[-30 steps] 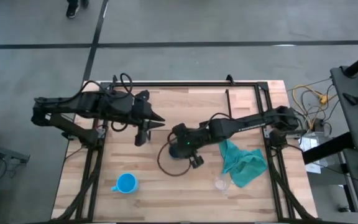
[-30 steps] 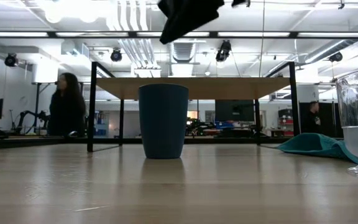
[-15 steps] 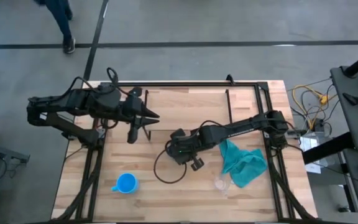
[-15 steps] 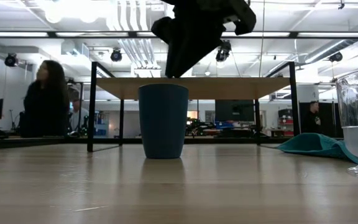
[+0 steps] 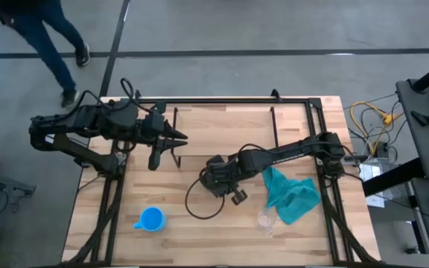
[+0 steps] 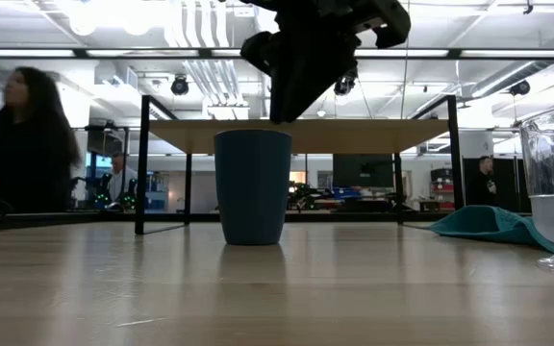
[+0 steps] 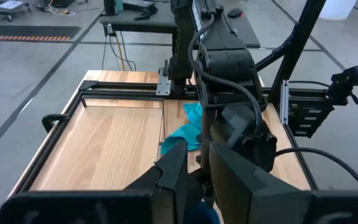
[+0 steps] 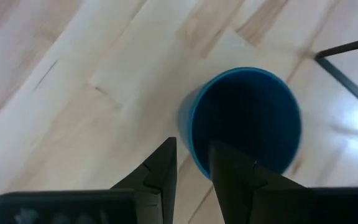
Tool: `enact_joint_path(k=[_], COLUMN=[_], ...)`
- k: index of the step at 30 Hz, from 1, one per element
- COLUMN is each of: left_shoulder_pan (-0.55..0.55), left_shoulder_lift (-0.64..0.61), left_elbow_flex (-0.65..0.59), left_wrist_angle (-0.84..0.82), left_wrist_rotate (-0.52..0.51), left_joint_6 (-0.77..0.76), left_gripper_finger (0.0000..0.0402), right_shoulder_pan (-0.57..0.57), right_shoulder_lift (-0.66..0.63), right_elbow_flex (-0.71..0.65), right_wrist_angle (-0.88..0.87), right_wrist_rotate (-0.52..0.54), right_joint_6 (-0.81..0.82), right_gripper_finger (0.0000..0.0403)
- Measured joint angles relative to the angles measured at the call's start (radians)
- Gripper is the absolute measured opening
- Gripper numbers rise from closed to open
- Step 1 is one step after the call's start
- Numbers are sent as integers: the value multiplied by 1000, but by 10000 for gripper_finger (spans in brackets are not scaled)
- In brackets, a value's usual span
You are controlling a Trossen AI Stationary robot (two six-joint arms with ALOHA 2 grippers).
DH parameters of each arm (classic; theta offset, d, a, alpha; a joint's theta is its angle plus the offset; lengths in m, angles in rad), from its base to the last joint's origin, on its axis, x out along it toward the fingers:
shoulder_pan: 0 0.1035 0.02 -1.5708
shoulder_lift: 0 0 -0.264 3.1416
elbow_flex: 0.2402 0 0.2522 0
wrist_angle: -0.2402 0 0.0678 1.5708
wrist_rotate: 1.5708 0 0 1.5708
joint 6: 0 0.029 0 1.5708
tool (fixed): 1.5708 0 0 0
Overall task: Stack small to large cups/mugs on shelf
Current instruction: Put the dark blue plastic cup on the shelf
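The right wrist view looks steeply down onto a dark blue cup [image 8: 247, 118] standing upright on the light wooden counter [image 8: 73, 74]. The cup's round mouth faces the camera; its rim shows as a brighter blue ring and the inside is dark. The right gripper [image 8: 192, 163] hangs just above it, its two dark fingers [image 8: 157, 171] set close together with only a narrow gap between them. That gap lines up with the near side of the cup's rim. A thin black bar [image 8: 347, 50] crosses the counter beyond the cup.
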Motion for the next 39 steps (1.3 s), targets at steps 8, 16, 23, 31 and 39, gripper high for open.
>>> enact_joint_path(k=[8,16,23,31,39], left_shoulder_pan=[0,0,0,0,0], left_shoulder_lift=[0,-3,-14,-18,-26], left_elbow_flex=[0,0,-1,-1,-1], left_wrist_angle=[0,33,118,133,169], left_wrist_rotate=[0,0,2,2,3], left_joint_6=[0,1,69,69,77], left_gripper_finger=[56,56,56,56,56], right_shoulder_pan=[0,0,0,-2,-2], right_shoulder_lift=[5,5,6,6,6], right_elbow_flex=[-3,-17,-64,-94,-129], right_wrist_angle=[7,26,89,139,144], right_wrist_rotate=[-1,-2,-2,-2,-2], right_joint_6=[-8,-21,-22,-19,-12], right_gripper_finger=[86,86,86,72,30])
